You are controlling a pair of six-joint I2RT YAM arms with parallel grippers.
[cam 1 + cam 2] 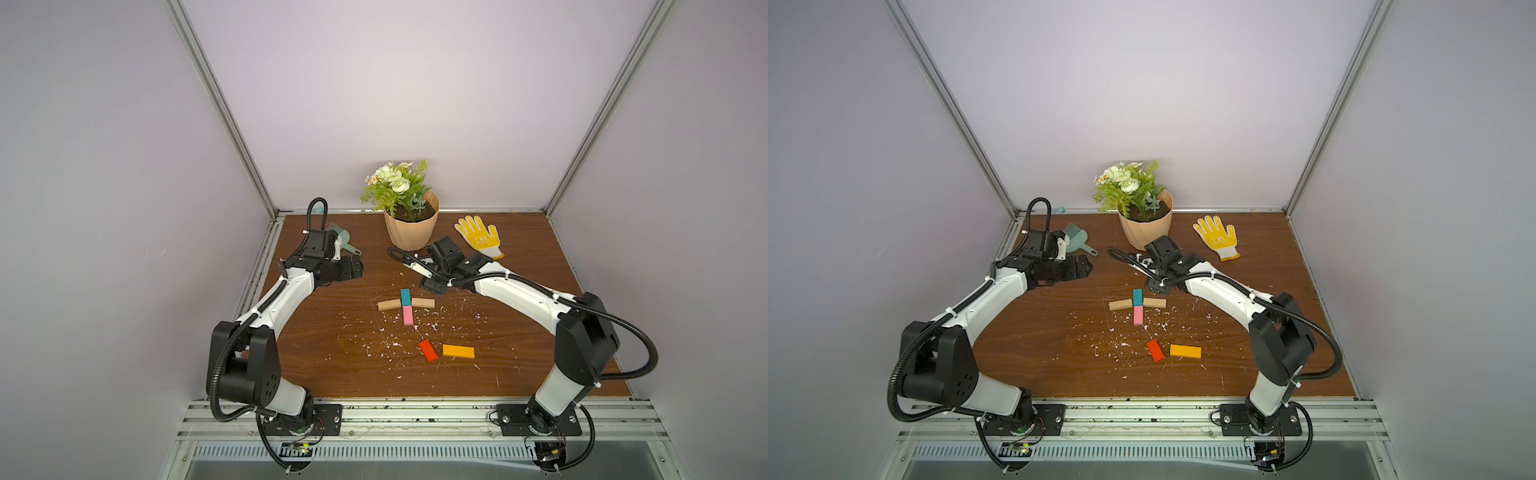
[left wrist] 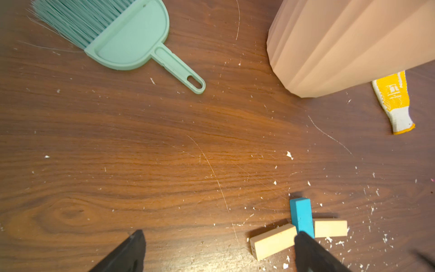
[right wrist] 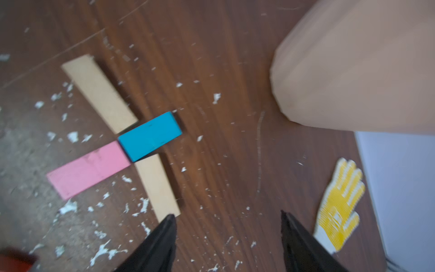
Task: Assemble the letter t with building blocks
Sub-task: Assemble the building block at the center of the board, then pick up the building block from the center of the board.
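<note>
Blocks (image 1: 405, 297) lie flat on the table (image 1: 332, 340) among white crumbs (image 1: 386, 343). Near the middle, the teal block (image 1: 1138, 296) and pink block (image 1: 1138, 316) meet end to end in a column, teal on the far side. One tan block (image 1: 1120, 305) reaches out to the left of their join and a second tan block (image 1: 1155, 303) to the right, both slightly slanted. Whether teal rests on the tan ends or merely between them, I cannot tell. The red block (image 1: 428, 350) lies askew nearer the robot, apart from the cross, with the orange block (image 1: 458, 351) just beside it on the right. The right gripper (image 3: 227, 215) hangs just beyond the right tan block, toward the pot (image 1: 411, 228), its jaws apart with bare table between them. The left gripper (image 2: 219, 234) is off to the left of the cross, near the dustpan (image 2: 131, 40), its jaws wide apart and holding nothing. A yellow glove (image 1: 478, 237) lies to the right of the pot.
</note>
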